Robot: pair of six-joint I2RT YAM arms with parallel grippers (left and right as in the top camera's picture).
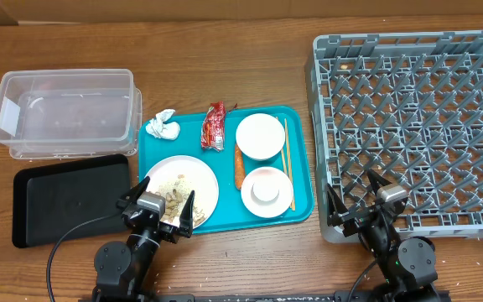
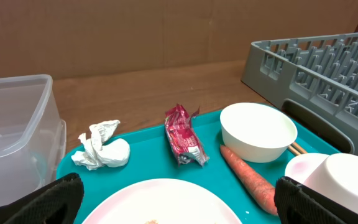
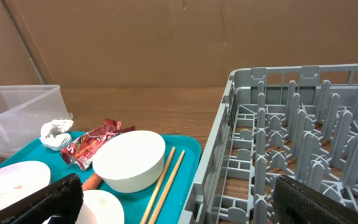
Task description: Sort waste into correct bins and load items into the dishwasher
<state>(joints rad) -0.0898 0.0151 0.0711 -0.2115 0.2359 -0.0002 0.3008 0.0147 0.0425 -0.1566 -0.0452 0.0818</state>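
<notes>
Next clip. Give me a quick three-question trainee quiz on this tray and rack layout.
1. True or false: the grey dish rack holds no dishes.
2. On the teal tray, what lies between the crumpled tissue and the far bowl? A) red wrapper B) fork C) spoon
3. Short answer: which dish carries the food scraps?
Key: 1 true; 2 A; 3 the flat plate.
</notes>
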